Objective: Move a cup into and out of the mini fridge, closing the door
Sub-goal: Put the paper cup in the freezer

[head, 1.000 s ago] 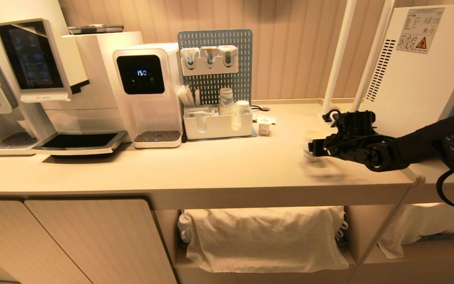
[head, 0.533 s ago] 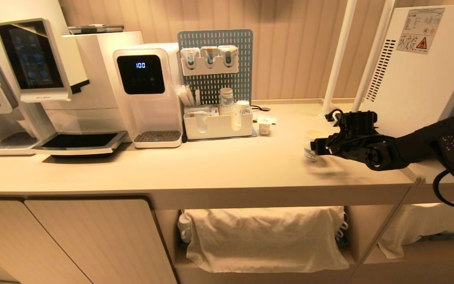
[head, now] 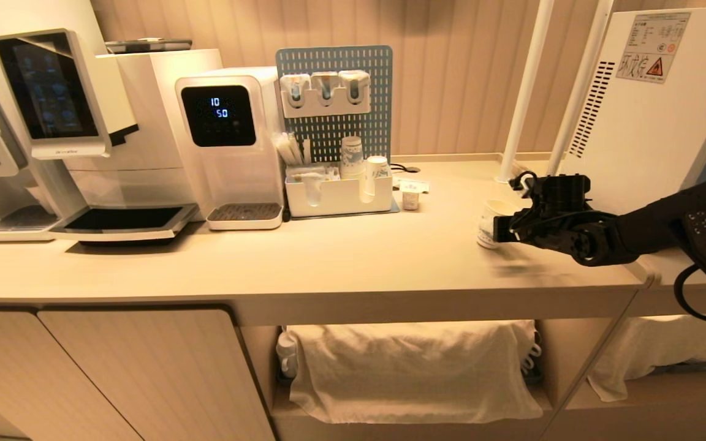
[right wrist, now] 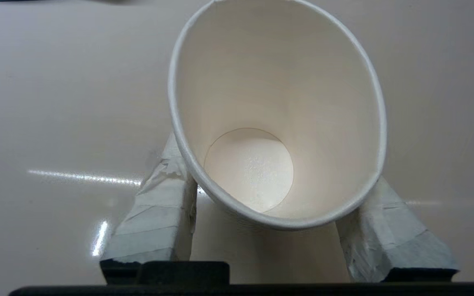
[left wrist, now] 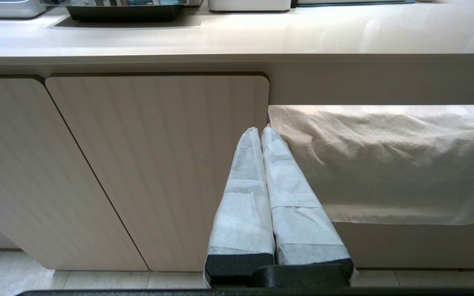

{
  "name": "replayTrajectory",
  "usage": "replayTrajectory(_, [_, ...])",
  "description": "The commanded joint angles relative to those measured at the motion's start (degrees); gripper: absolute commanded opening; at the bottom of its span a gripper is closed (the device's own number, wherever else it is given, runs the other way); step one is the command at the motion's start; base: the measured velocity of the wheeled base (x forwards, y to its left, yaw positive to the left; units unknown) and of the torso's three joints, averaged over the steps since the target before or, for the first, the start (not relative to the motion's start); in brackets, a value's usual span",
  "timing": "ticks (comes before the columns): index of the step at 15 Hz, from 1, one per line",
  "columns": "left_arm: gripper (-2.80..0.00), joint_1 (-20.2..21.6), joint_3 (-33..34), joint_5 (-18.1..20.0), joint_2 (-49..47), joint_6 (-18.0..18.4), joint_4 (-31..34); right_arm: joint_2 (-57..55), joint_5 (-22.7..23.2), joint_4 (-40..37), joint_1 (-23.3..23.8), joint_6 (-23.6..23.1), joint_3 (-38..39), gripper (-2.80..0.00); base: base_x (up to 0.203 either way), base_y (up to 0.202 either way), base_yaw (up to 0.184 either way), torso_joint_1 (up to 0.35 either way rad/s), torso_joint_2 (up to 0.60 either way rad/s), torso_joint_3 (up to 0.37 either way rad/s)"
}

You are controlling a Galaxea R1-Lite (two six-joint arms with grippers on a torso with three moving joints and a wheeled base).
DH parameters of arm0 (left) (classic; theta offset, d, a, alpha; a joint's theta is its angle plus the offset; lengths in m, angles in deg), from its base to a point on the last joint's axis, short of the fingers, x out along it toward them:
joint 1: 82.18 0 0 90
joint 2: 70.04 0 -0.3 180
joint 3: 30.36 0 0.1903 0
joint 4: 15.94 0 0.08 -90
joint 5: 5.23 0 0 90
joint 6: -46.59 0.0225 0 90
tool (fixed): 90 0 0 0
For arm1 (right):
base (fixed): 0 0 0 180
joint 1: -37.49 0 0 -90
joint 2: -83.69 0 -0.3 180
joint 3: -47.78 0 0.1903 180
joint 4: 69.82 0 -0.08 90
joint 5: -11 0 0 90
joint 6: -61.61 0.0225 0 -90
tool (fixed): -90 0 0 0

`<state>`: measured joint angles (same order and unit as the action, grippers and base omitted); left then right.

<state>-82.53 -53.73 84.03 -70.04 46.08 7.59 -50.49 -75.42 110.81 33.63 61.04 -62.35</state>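
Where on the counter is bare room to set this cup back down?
The counter is bare from the drip trays across to the cup, and behind it toward the white poles. It is crowded around the organizer and small tub.

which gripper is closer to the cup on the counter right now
Right. The right gripper has a finger on each side of the cup, which tilts on the counter. The left gripper is shut, below counter level by the cabinet door.
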Motion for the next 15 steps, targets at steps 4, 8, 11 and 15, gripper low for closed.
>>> replayTrajectory(4, [-2.80,0.00,0.09,-0.05,0.00,-0.02,0.02,1.65,0.12,-0.18,-0.24,-0.08,2.81,-2.80,0.000,0.000,0.000,0.000,0.00,0.000])
replayTrajectory(8, [-2.80,0.00,0.09,-0.05,-0.02,-0.02,0.02,6.00,0.04,-3.58,-0.70,0.07,4.49,-2.80,0.000,0.000,0.000,0.000,0.00,0.000])
replayTrajectory(11, [-2.80,0.00,0.09,-0.05,0.00,-0.02,0.02,11.13,-0.04,-9.28,-0.79,0.06,6.34,-2.80,0.000,0.000,0.000,0.000,0.00,0.000])
replayTrajectory(15, [-2.80,0.00,0.09,-0.05,0.00,-0.02,0.02,16.73,0.01,-13.02,-0.89,-2.11,9.94,-2.80,0.000,0.000,0.000,0.000,0.00,0.000])
